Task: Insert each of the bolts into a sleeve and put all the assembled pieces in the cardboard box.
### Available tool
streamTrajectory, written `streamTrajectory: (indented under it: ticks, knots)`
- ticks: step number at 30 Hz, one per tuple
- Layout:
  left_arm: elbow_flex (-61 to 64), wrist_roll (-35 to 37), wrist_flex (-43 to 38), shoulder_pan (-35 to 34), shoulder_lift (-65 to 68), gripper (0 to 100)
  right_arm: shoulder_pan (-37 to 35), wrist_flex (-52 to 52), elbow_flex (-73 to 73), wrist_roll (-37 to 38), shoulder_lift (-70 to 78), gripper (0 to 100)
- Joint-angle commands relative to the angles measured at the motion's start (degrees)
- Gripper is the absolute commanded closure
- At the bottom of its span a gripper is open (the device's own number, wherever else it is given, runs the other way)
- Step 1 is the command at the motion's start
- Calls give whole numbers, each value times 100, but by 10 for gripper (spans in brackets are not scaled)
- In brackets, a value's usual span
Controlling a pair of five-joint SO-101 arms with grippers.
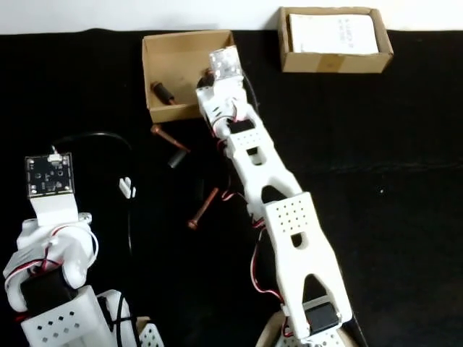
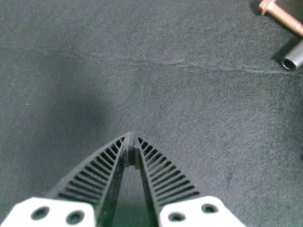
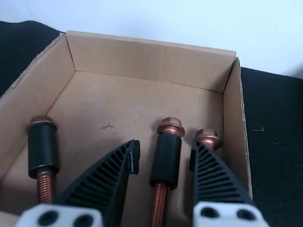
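A black bench (image 1: 376, 217) carries everything. The right arm (image 1: 289, 217) stretches from the near edge up to the cardboard box (image 1: 181, 58) at the far side, left of centre. The left arm (image 1: 54, 253) sits at the near left corner, well apart from that box. A second box (image 1: 333, 61) with white paper in it stands at the far right. The right pincer (image 3: 164, 150) hangs over the cardboard box (image 3: 142, 56), fingers spread wide, with a sleeved bolt (image 3: 166, 153) lying on the box floor between them; I cannot tell whether either finger touches it. Another sleeved bolt (image 3: 42, 149) lies near the opposite wall, and a third bolt head (image 3: 208, 138) peeks out just behind one finger, its shank hidden. The left pincer (image 2: 131, 144) is pressed together at the tips, holding nothing, above bare bench. Two loose bolts lie on the bench outside the box: one (image 1: 168, 136) just in front of it, the other (image 1: 204, 208) nearer, beside the right arm. A bare sleeve (image 1: 176, 159) lies just beside the first bolt; the left wrist view shows that bolt (image 2: 281, 13) and sleeve (image 2: 293, 59) close together but apart.
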Motion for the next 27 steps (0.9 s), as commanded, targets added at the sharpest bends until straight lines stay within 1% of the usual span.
streamTrajectory:
  ticks: [1, 4, 12, 15, 18, 23, 27]
  knots:
    - [-31, -9, -44, -57, -13, 954, 48, 224, -347, 44, -303, 841]
    - [-57, 9, -35, -66, 13, 905, 48, 1112, -347, 26, -813, 841]
    - [-295, 18, 9, -57, 40, 899, 66, 4295, -347, 18, -2677, 842]
    - [-312, 18, 387, -31, 365, 899, 66, 5358, -312, 18, -3090, 842]
    - [-541, 9, 519, -66, 1182, 899, 48, 6404, -347, -35, -3284, 842]
    - [-1393, 9, 888, -31, 3116, 901, 22, 7785, -347, -923, -3591, 842]
    - [-1938, 9, 1248, -31, 4462, 902, -242, 8831, -347, -1310, -3793, 842]
